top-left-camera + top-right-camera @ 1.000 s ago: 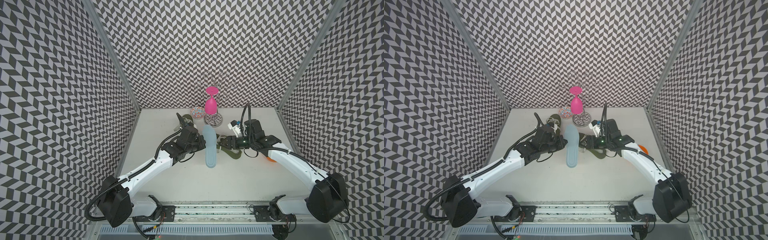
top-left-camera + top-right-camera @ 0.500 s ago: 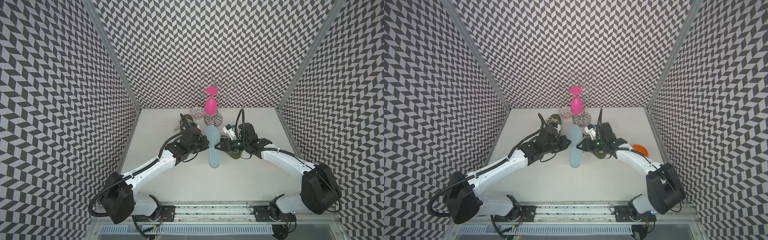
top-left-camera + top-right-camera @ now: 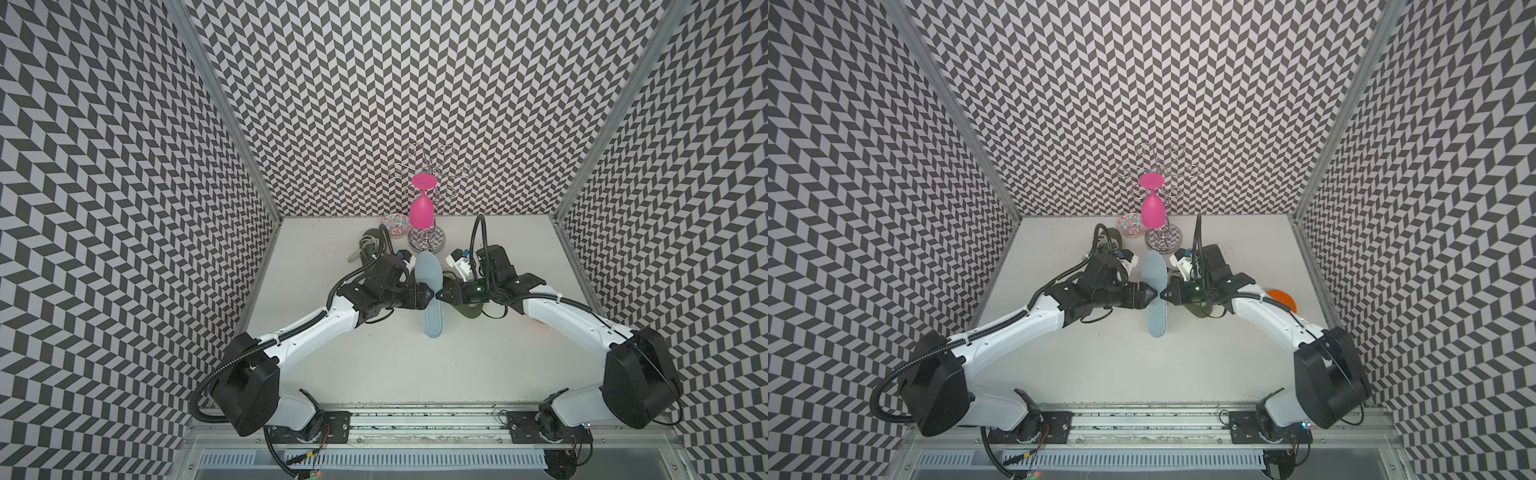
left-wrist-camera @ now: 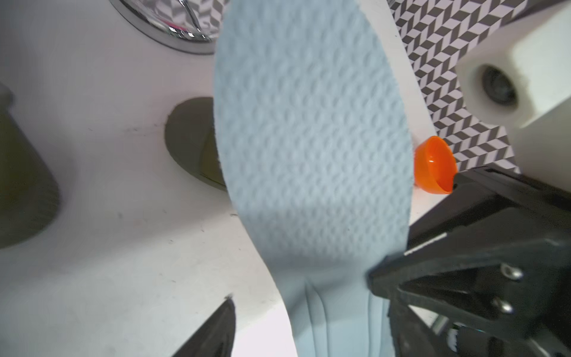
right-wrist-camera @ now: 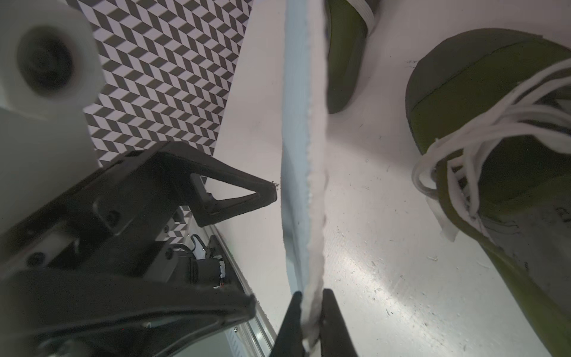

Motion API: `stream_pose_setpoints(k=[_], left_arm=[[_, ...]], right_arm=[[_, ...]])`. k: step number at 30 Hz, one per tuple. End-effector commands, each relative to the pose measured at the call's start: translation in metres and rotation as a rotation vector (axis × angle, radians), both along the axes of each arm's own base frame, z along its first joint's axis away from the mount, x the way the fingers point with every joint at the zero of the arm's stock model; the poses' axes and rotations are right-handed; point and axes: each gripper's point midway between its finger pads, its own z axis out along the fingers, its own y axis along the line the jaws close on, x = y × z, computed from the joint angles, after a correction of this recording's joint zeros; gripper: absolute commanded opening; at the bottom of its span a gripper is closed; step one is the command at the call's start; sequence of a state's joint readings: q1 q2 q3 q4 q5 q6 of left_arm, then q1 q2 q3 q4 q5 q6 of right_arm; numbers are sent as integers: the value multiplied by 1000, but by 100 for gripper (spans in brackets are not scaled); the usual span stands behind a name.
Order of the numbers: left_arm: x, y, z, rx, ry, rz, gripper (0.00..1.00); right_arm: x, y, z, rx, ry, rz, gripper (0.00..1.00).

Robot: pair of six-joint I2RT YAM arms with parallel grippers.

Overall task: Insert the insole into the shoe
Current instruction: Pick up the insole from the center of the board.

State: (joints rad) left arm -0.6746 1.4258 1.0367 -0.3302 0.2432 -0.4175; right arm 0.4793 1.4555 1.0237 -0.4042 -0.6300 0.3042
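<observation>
The light blue insole (image 3: 430, 291) hangs on edge above the table between both arms, shown in both top views. My right gripper (image 5: 310, 318) is shut on its rim, one finger on each face. My left gripper (image 5: 262, 247) stands open at the opposite face, its fingers (image 5: 265, 193) just clear of the insole (image 5: 298, 123). In the left wrist view the insole's dimpled face (image 4: 309, 139) fills the middle, with the right gripper (image 4: 380, 275) pinching its edge. An olive shoe (image 5: 494, 123) with white laces lies on the table under the right arm (image 3: 469, 309).
A second olive shoe (image 3: 368, 249) lies behind the left arm. At the back stand a chrome rack (image 3: 428, 241) holding an upside-down pink glass (image 3: 422, 212) and a patterned bowl (image 3: 395, 225). An orange cup (image 3: 1281, 300) sits by the right wall.
The right gripper has moved in and shut on the insole's edge. The left gripper, shut on the insole before, has opened and let go. The insole has stayed in the air.
</observation>
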Motion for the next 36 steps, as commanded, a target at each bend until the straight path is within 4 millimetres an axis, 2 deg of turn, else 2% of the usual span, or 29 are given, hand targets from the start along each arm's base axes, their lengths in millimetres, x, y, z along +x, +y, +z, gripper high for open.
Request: stream_pose_setpoints(k=[1, 5, 8, 13, 18, 21, 24, 30, 34, 36], left_arm=[[-1, -3, 10, 73, -158, -291, 86], [15, -2, 13, 67, -177, -435, 85], [24, -2, 24, 4, -221, -519, 82], [46, 13, 24, 8, -207, -605, 82], [33, 5, 17, -32, -186, -720, 81], [27, 6, 9, -26, -159, -735, 81], [24, 5, 9, -45, -164, -742, 81], [20, -5, 1, -58, -140, -778, 79], [20, -7, -2, -66, -136, -785, 71], [20, -7, -3, -66, -124, -791, 63]], right_arm=[[-6, -11, -5, -108, -114, 99, 12], [-25, -14, -14, -138, -120, 175, 12], [-32, -14, -18, -138, -113, 188, 12], [-40, -9, -27, -158, -101, 210, 12], [-39, -4, -23, -154, -109, 223, 12], [-38, -1, -19, -143, -112, 228, 12], [-38, 3, -17, -125, -112, 240, 12], [-39, 8, -18, -133, -102, 265, 12], [-37, 8, -21, -149, -98, 260, 12], [-34, 6, -22, -162, -100, 248, 12]])
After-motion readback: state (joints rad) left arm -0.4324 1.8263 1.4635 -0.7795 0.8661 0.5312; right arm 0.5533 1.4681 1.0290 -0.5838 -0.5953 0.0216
